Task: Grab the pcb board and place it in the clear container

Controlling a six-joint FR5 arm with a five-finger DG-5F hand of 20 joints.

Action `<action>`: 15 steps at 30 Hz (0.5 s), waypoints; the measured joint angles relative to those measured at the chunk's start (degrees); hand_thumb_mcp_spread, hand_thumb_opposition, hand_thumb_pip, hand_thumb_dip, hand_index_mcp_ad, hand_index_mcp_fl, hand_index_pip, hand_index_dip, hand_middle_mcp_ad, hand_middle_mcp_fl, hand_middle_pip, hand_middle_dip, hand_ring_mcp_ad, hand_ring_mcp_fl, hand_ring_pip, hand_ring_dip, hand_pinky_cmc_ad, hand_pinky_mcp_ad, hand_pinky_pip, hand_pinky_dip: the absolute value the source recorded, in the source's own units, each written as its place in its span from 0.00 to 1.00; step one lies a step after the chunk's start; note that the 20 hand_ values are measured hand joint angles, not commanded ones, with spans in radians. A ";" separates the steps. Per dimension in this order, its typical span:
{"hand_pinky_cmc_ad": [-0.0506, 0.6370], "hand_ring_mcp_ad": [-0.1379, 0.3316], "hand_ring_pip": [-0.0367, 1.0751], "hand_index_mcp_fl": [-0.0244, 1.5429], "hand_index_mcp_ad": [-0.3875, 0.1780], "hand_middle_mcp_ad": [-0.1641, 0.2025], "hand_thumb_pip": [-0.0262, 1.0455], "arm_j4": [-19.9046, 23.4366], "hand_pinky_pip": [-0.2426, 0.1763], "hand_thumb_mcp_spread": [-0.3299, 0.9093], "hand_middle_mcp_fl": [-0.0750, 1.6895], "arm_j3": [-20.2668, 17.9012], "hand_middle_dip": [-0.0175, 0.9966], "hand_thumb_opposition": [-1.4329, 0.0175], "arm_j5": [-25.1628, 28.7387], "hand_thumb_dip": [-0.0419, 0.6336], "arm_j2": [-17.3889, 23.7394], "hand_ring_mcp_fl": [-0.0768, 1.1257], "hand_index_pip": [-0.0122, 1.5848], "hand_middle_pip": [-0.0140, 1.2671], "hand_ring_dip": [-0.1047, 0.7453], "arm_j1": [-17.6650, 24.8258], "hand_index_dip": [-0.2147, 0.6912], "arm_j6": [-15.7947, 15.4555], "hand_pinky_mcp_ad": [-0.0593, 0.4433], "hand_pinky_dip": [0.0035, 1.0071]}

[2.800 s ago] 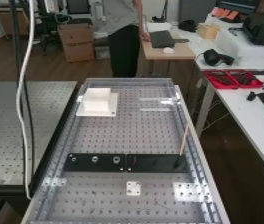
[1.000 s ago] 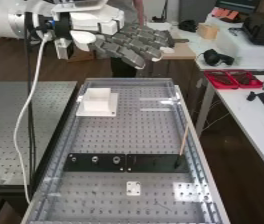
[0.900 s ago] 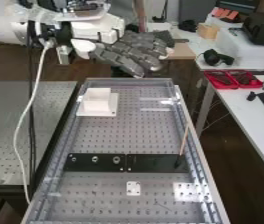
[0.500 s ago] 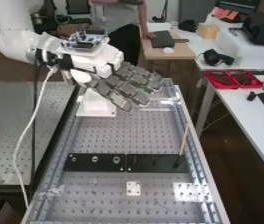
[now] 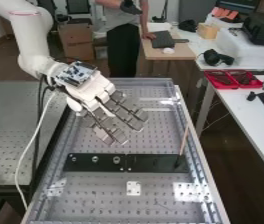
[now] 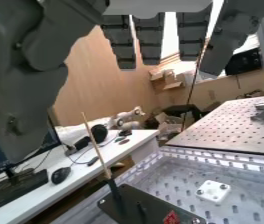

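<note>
In the high view the hand (image 5: 119, 117) hangs over the far half of the perforated bench, fingers spread and fairly straight, nothing between them. The hand (image 6: 149, 42) appears in the wrist view with straight fingers and its thumb apart. A bare circuit board (image 5: 76, 74) sits on top of the arm's wrist; I cannot tell if it is the task's board. Clear walls (image 5: 199, 167) run round the perforated bench top like a large shallow container; its clear rim (image 6: 216, 156) crosses the wrist view. The hand covers the spot of a white block.
A black plate (image 5: 93, 161) with round fittings lies across the bench, a thin upright stick (image 5: 184, 140) at its right end. Nearer is a small white plate (image 5: 134, 188). A white side table (image 5: 249, 117) stands to the right, with red trays (image 5: 232, 79). Cables hang beside the arm.
The arm has come in from the upper left. Its hand has moved down and nearer over the bench, now hiding the white block, with its fingers pointing more downward.
</note>
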 joint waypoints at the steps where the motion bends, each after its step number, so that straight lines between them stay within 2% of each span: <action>1: 0.54 0.85 0.10 0.09 0.81 0.83 0.49 0.31 0.28 0.51 0.04 0.00 0.06 0.47 0.70 0.16 -0.65 0.06 0.09 0.12 0.12 0.05 0.49 0.48 0.61 0.52; 4: 0.54 0.85 0.10 0.09 0.81 0.83 0.49 0.53 0.28 0.50 0.04 0.19 0.06 0.46 2.13 0.19 -2.55 0.07 0.18 0.12 0.12 0.01 0.49 1.84 0.59 0.52; 6: 0.54 0.85 0.10 0.09 0.80 0.82 0.49 1.07 0.28 0.52 0.05 0.35 0.07 0.46 2.98 0.23 -3.68 0.06 0.27 0.12 0.12 -0.06 0.48 2.21 0.59 0.52; 11: 0.54 0.84 0.09 0.07 0.77 0.80 0.55 2.95 0.28 0.52 0.04 1.01 0.08 0.46 5.07 0.25 -6.58 0.06 0.51 0.11 0.12 -0.57 0.43 2.70 0.57 0.52; 15: 0.54 0.83 0.09 0.06 0.75 0.80 0.56 3.64 0.28 0.54 0.04 1.79 0.08 0.45 5.92 0.30 -8.30 0.06 0.70 0.11 0.12 -0.90 0.41 3.03 0.58 0.52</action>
